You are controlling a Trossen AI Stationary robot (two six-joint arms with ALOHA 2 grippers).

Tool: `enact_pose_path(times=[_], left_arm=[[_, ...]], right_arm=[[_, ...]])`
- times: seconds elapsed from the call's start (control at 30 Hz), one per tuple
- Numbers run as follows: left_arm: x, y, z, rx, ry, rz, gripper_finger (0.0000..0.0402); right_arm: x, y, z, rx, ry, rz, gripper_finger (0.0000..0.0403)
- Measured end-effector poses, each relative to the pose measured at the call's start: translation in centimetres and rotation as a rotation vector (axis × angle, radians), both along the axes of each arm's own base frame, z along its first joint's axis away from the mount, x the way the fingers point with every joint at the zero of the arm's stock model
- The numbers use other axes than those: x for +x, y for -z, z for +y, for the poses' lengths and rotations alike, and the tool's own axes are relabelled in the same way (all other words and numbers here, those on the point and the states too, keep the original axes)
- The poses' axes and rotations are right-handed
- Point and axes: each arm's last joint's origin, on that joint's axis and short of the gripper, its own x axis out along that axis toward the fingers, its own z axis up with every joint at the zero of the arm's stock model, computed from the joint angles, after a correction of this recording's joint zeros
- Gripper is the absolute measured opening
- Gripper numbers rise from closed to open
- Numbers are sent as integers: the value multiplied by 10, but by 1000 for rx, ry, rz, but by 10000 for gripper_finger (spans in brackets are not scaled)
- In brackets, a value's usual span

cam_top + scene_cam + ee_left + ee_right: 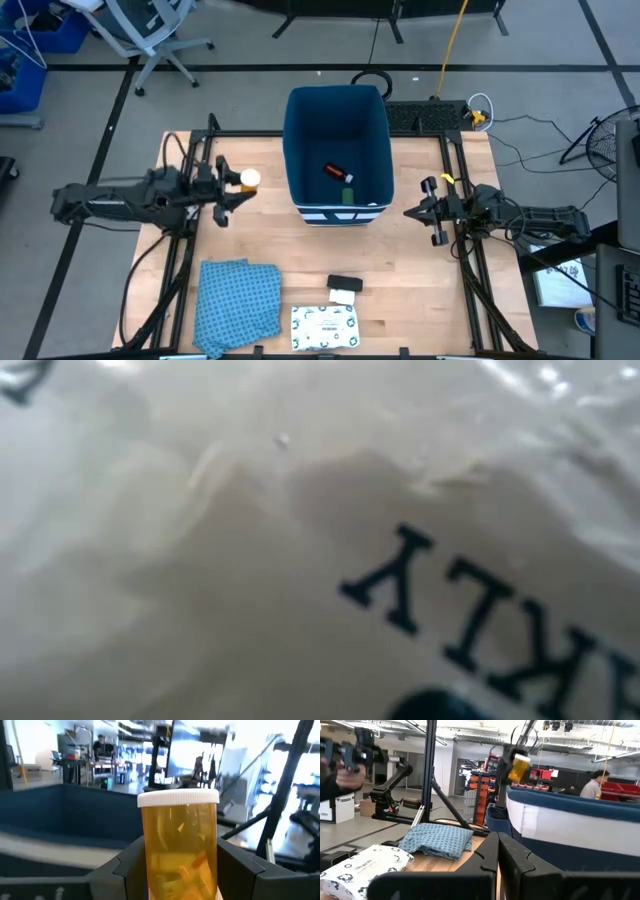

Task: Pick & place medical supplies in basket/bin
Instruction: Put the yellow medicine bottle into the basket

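Note:
My left gripper (238,181) is shut on an amber pill bottle with a white cap (249,179), held in the air left of the dark blue bin (300,110). The bottle also shows in the left wrist view (180,845) and far off in the right wrist view (519,767). A red-orange tube (335,172) and a green piece (347,195) lie on the bin's floor. My right gripper (412,211) is shut and empty, right of the bin; its fingers (487,851) show closed. A white box with a black piece (343,290) and a white green-printed pouch (323,325) lie near the front edge. My left gripper pinches the bottle's amber body (150,870) below the white cap, between its two fingers (125,867), one on each side. The fingers come level from the table's left. The bottle stands upright, cap up, lifted clear of the table at about the height of the bin's rim.
A blue patterned cloth (237,300) lies bunched at the front left. A white bag with black letters (300,560) fills the low view. Bare wood (420,290) lies between the bin and the front right. A person (592,785) is in the room beyond.

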Motion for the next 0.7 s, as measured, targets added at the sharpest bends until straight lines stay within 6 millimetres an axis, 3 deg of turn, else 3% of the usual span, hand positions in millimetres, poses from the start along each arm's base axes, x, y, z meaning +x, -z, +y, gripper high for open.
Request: enact_pose_path(times=[0.2, 0.4, 0.53, 0.7], left_arm=[[39, -64, 22, 39, -86, 207, 195], [102, -103, 66, 25, -110, 355, 195], [144, -114, 101, 20, -70, 424, 195], [196, -112, 140, -3, 12, 477, 195]], right_arm=[[0, -1, 0, -7, 1, -12, 0], [0, -1, 0, -2, 0, -11, 0], [0, 0, 0, 16, -4, 5, 0], [1, 3, 0, 20, -6, 36, 0]])
